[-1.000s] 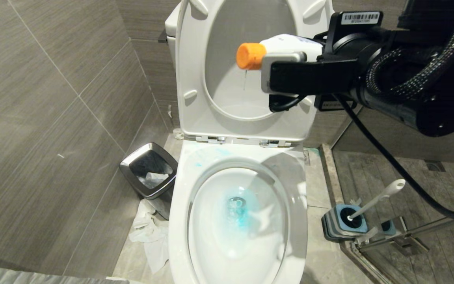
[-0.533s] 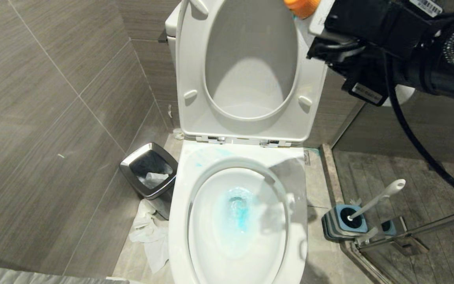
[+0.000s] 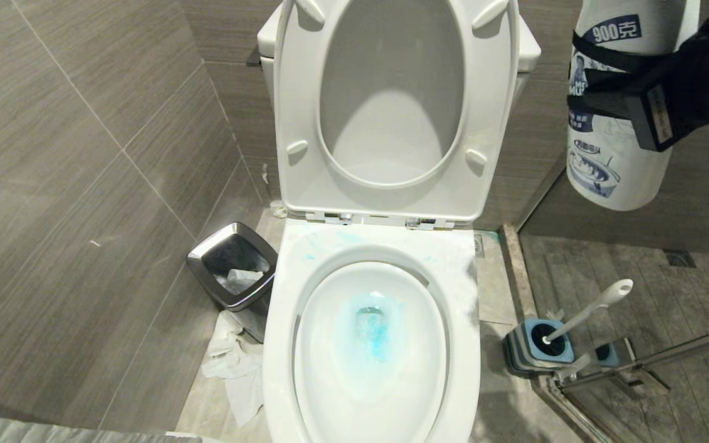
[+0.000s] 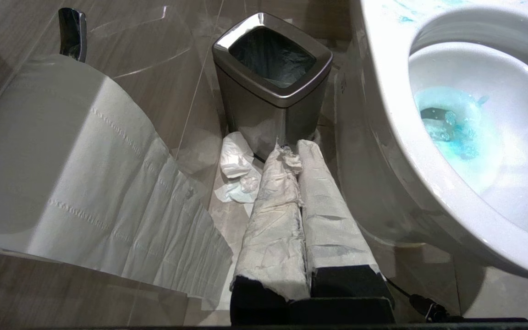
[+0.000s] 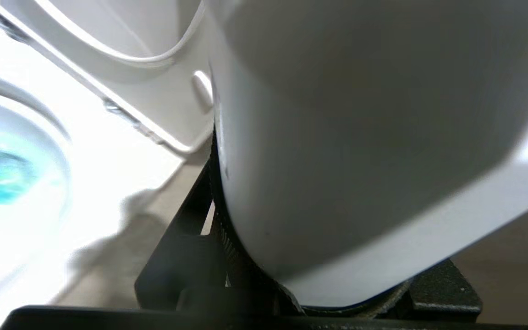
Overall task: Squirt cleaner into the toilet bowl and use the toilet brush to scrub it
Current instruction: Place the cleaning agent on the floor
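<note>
The white toilet bowl [image 3: 280, 344] stands in the middle with seat and lid raised. Turquoise cleaner [image 3: 372, 332] tints the water and streaks the back rim. My right gripper [image 3: 583, 77] is shut on a white cleaner bottle [image 3: 607, 166] with a blue label, held upright at the upper right, beside the lid; its cap is out of view. That bottle [image 5: 360, 137] fills the right wrist view. The toilet brush [image 3: 588, 311] leans in its blue holder [image 3: 542, 347] on the floor to the right. My left gripper [image 4: 291, 151], paper-wrapped and shut, is parked low beside the bowl [image 4: 383, 137].
A chrome-rimmed bin [image 3: 231, 264] stands left of the toilet, with crumpled tissue [image 3: 231, 369] on the floor before it. A toilet paper roll [image 4: 62, 160] hangs close to my left gripper. A glass door's metal rail [image 3: 668, 354] runs in front of the brush holder.
My right arm lifted the bottle away from above the bowl, swung it right and turned it from lying sideways to upright. Its orange cap left the view. The left arm stayed still.
</note>
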You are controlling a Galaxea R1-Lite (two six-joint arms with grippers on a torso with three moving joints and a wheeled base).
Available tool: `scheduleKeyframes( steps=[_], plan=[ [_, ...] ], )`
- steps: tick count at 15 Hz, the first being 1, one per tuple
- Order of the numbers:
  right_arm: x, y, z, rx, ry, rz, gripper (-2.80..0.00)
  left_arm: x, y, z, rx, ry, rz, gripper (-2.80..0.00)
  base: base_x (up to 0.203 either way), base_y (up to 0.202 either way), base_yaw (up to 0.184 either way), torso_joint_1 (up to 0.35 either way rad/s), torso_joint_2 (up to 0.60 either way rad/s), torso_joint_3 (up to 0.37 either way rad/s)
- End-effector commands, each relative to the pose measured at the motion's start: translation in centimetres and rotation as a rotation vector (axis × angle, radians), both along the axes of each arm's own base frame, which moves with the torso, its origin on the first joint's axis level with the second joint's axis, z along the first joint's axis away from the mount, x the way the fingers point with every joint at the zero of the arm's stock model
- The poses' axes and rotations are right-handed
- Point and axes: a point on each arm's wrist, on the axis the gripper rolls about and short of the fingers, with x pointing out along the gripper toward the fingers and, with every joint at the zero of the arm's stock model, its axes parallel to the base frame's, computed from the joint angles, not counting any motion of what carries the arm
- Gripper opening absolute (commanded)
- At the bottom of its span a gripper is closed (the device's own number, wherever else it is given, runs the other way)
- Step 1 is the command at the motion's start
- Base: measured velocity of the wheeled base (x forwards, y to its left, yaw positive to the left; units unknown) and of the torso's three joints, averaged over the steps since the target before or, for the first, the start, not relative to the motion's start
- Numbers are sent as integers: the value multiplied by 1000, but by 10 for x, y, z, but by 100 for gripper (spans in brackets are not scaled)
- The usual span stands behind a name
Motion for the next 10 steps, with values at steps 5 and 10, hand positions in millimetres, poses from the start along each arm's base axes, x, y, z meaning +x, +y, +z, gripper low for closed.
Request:
scheduleKeyframes(
  steps=[5, 10],
  plan=[
    [16, -48, -2, 429, 114, 10, -280, 1, 0, -2, -1, 7, 1, -280, 0, 0, 0, 0, 0, 0],
    [20, -68, -16, 462, 143, -89, -280, 1, 0, -2, -1, 7, 1, -280, 0, 0, 0, 0, 0, 0]
  ],
)
